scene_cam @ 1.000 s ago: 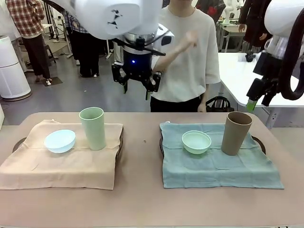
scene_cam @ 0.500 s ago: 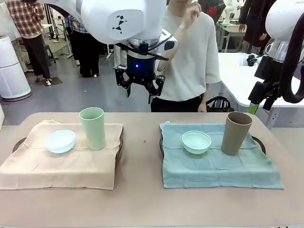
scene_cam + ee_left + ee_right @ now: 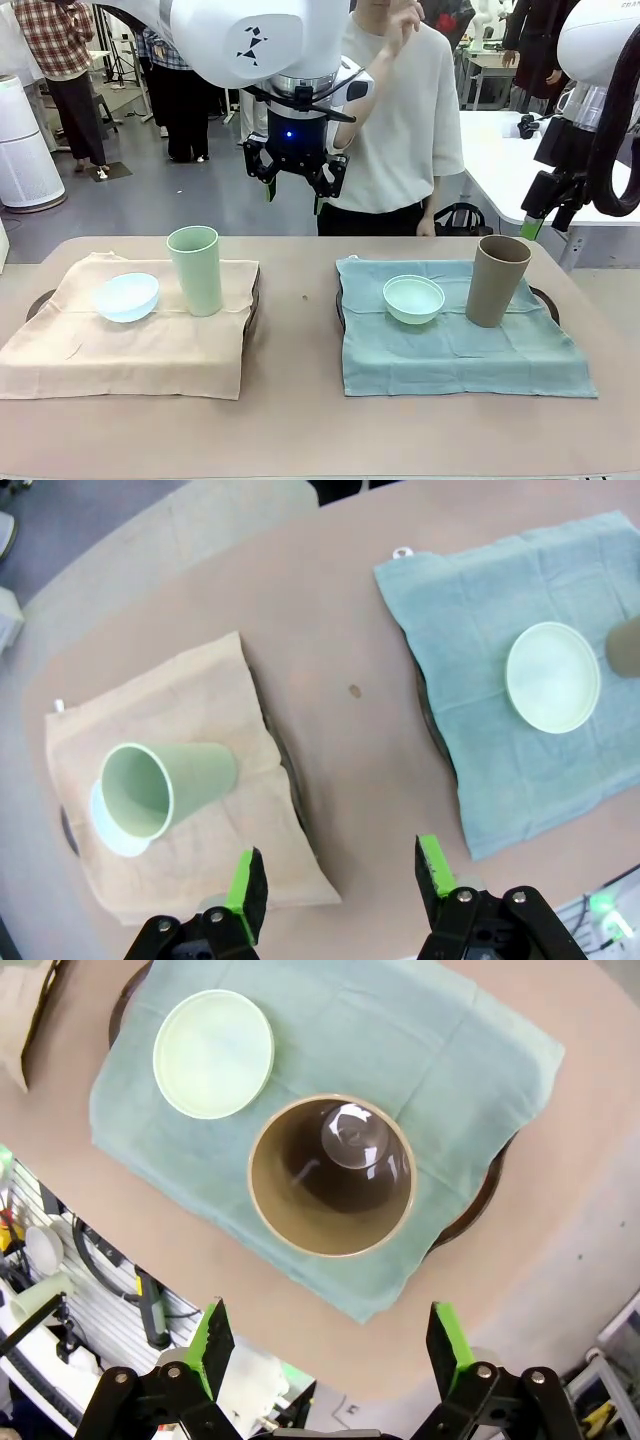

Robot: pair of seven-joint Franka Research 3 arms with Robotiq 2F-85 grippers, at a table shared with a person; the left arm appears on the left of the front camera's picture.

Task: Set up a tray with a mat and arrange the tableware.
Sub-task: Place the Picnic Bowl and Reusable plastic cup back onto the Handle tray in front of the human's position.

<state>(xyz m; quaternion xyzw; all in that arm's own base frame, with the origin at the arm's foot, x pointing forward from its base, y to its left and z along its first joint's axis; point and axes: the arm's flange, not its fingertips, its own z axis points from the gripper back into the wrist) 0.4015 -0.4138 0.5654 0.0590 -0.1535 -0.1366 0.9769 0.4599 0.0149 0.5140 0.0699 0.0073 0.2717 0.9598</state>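
Spanning the lower frame, the long tan table (image 3: 300, 420) carries two round dark trays, each under a cloth: a beige fabric mat (image 3: 130, 340) at left, a teal fabric mat (image 3: 460, 345) at right. The tall light-green cup (image 3: 195, 270) and pale blue bowl (image 3: 126, 296) stand left; the tan brown cup (image 3: 497, 280) and mint green bowl (image 3: 413, 299) right. Both settings look complete. The left gripper (image 3: 295, 185) and right gripper (image 3: 545, 215) hang high, fingers released, empty. Any retreat should go upward, avoiding cup rims; the bare middle strip offers room.

gap between mats (image 3: 297, 300): bare | cups (image 3: 195, 270) flank, seemingly clear
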